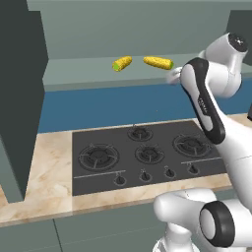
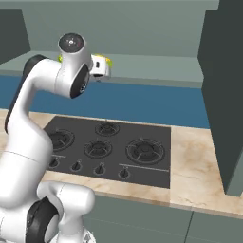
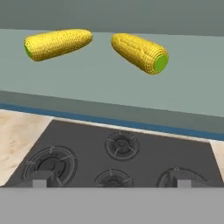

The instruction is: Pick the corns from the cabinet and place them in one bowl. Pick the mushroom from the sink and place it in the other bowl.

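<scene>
**Ahead of the open gripper, two corn cobs wait on the cabinet shelf**

Up at shelf height, the robot's white arm reaches toward the grey-green cabinet (image 1: 78, 29), and its gripper (image 3: 112, 181) has its two dark fingertips spread wide apart with nothing between them. From the hand camera, both corns lie ahead of the gripper and above it on the flat shelf (image 3: 109, 83). The left corn (image 3: 57, 43) lies almost crosswise to the gripper, its green end pointing left. The right corn (image 3: 140, 52) is angled, its green end turned toward the gripper and to the right. The two cobs sit near each other but apart. Below the gripper is a black four-burner hob (image 1: 142, 152) set in a marbled tabletop (image 1: 49, 162).

Judging by their look, the cobs are stiff, light and rounded, so each could roll on the smooth shelf if nudged from one side. The bumpy kernels should give the fingertips some purchase. The best hold is probably across the thick middle of a cob, jaws squeezing its sides, not its tapering ends. The right corn looks nearer and is likely the easier first pick.
</scene>
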{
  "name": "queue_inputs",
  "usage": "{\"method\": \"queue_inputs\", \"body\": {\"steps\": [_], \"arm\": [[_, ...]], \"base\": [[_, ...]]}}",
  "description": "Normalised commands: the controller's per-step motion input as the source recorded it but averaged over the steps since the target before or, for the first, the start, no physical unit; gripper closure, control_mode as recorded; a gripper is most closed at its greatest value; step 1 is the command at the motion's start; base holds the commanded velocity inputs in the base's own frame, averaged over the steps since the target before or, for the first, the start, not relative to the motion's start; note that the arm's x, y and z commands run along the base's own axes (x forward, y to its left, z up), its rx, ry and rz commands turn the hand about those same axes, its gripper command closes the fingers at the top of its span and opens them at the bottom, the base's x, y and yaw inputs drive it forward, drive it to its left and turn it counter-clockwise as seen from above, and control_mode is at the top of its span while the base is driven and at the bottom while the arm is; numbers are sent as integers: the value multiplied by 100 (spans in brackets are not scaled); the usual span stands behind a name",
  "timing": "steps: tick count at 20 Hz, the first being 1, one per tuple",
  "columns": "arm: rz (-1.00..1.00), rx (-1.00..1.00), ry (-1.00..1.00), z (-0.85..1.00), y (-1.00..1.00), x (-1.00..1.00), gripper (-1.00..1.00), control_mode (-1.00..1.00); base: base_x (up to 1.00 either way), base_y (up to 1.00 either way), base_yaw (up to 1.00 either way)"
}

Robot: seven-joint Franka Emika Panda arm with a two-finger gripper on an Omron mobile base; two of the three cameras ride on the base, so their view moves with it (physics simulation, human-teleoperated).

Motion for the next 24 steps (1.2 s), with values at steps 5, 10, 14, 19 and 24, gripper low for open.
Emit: {"method": "queue_inputs", "body": {"steps": [5,10,14,19,24], "arm": [[12,0,-23,2,-14,30,-100,-100],[4,0,-12,7,-14,41,-100,-100],[0,-1,-1,10,-11,49,-100,-100],[0,-2,3,17,-7,54,-100,-100],[0,-1,9,17,-7,52,-100,-100]], "base": [[0,0,0],[0,0,0],[0,0,0],[0,0,0],[0,0,0]]}}
